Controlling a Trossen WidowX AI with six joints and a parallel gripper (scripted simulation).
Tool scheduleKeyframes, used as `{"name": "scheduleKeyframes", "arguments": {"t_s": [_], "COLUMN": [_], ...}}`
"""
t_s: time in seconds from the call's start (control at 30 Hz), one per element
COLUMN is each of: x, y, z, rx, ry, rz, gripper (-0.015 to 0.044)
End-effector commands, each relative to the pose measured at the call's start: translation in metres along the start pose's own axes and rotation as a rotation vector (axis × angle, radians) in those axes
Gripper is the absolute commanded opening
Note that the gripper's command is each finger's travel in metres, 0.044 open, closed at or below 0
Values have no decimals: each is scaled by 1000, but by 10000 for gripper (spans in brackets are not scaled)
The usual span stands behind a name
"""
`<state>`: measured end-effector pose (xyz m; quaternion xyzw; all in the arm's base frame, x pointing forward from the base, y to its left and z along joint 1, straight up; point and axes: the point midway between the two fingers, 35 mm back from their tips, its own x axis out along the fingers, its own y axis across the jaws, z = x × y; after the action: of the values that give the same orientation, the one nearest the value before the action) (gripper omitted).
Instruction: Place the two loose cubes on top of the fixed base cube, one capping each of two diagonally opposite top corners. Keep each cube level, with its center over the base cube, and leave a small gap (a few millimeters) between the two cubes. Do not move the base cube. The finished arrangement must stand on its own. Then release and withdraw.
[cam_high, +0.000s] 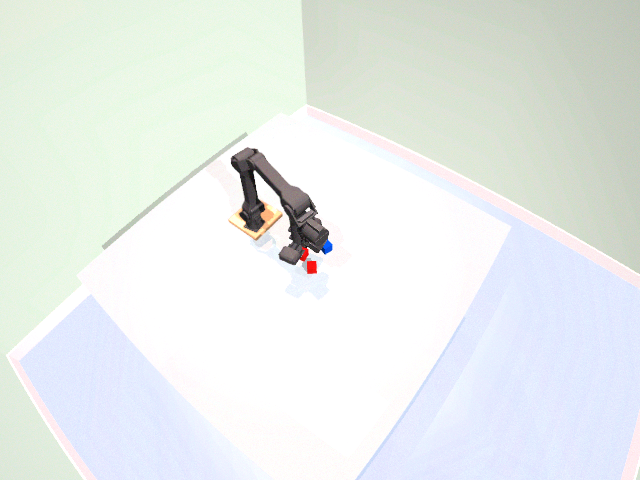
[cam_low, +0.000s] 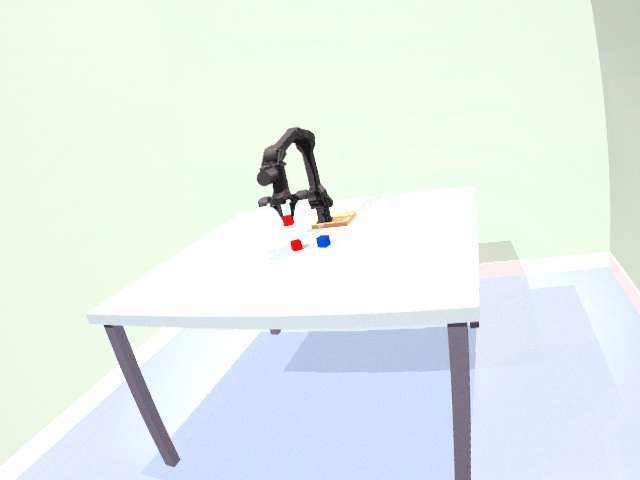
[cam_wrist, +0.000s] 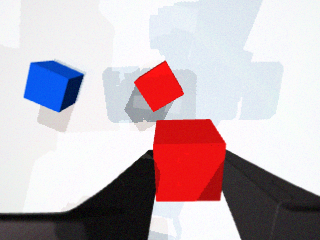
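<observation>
My gripper (cam_high: 302, 255) (cam_low: 287, 215) (cam_wrist: 185, 156) is shut on a red cube (cam_high: 304, 253) (cam_low: 287, 220) (cam_wrist: 187, 160) and holds it level, well above the white table (cam_high: 403, 268) (cam_low: 372, 289). A second red cube (cam_high: 311, 266) (cam_low: 296, 244) (cam_wrist: 159, 86) rests on the table just below and ahead of the held one, turned at an angle in the wrist view. A blue cube (cam_high: 326, 247) (cam_low: 323, 240) (cam_wrist: 52, 85) rests on the table a short way beside it, apart from it.
The arm's base stands on a tan wooden plate (cam_high: 241, 223) (cam_low: 345, 219) close behind the cubes. The table's edges lie far from the cubes on all sides.
</observation>
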<state>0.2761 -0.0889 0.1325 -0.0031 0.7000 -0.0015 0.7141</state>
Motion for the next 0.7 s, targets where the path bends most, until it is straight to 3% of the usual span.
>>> {"name": "scheduleKeyframes", "arguments": {"t_s": [0.0,0.67], "x": [3,14], "y": [10,64], "z": [4,18], "rx": [90,599], "ry": [0,5], "rz": [4,13], "gripper": [105,105]}}
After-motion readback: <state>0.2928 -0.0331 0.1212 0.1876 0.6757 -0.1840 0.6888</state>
